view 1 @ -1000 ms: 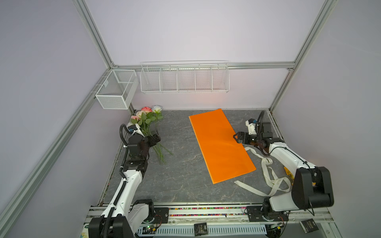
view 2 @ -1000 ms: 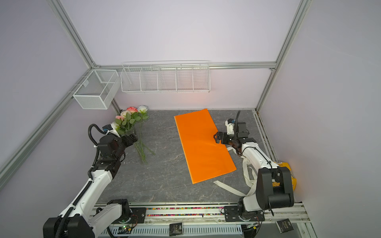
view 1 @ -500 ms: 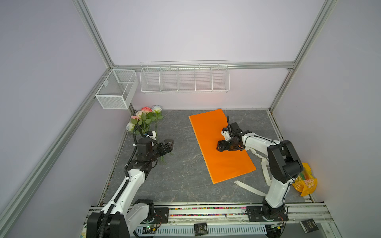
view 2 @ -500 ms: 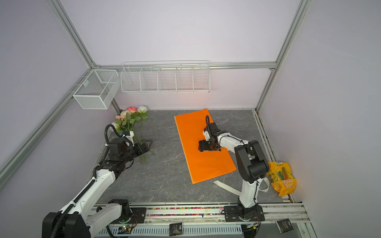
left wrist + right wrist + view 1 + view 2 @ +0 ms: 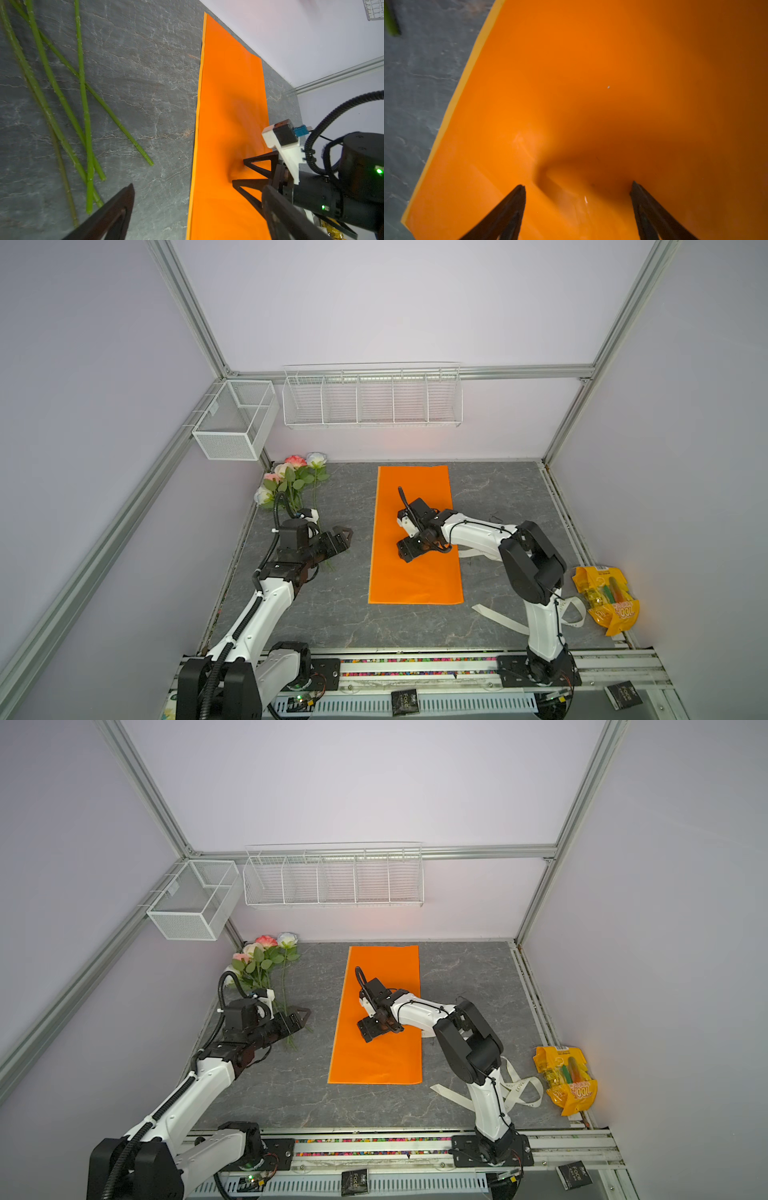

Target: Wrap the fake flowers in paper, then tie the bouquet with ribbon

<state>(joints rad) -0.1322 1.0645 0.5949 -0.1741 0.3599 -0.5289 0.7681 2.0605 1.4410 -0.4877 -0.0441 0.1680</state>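
Lying in the far left corner of the table (image 5: 324, 614): the flowers (image 5: 293, 485), heads toward the back wall, thin green stems (image 5: 83, 104) fanned loose on the grey surface and not yet bound. Nothing held by either claw. Left claw (image 5: 347, 540) spread wide and empty, just beside the stem ends, on the side toward the orange sheet (image 5: 415, 580). Right claw (image 5: 577, 185) also spread wide, tips pressed down into the middle of the sheet (a shallow dimple there in the wrist view), gripping nothing. Ribbon (image 5: 498, 616) well apart from the flowers, on the near right of the table by the right arm.

Probably the gathering step, so:

- Swing the left claw over the stems at the tightest crossing point, not at the splayed ends.
- Come down with the jaws straddling every stem (no stray left outside).
- Close gently, lift low, and lay the bunch along the sheet.
- Keep the right claw's press light, or ease it off, to avoid creasing or dragging the paper.
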